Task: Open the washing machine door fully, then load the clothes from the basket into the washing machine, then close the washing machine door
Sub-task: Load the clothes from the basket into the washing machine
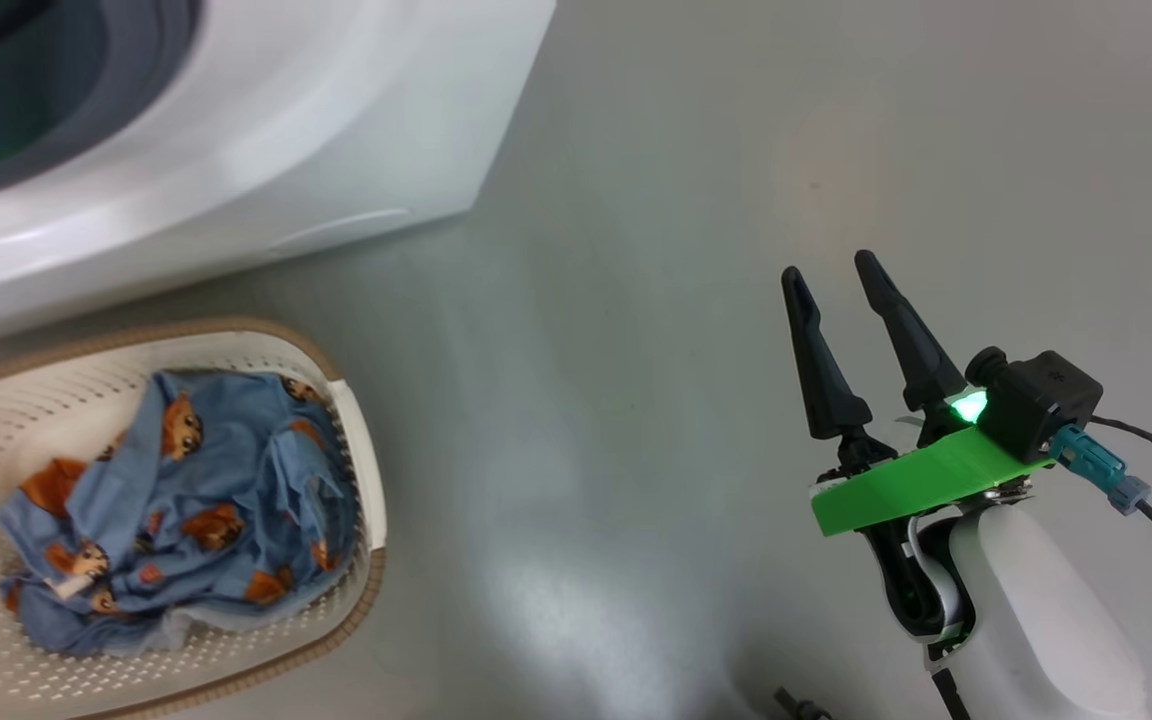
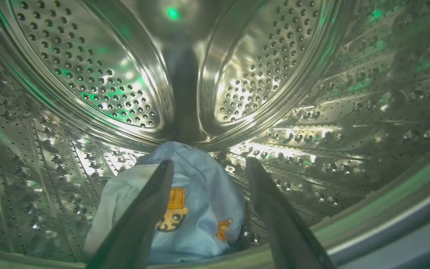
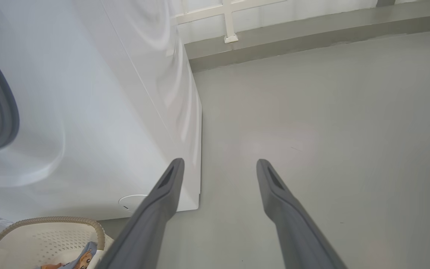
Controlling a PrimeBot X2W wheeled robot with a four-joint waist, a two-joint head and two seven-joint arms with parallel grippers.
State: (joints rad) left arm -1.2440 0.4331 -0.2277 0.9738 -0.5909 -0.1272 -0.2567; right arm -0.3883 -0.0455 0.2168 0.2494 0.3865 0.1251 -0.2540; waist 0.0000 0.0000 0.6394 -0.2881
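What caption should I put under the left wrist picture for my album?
Open left gripper poised over a pale blue printed garment lying inside the washing machine's steel drum.

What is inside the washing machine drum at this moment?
One light blue printed garment lies on the drum floor, past the open left gripper. Anything under it is covered.
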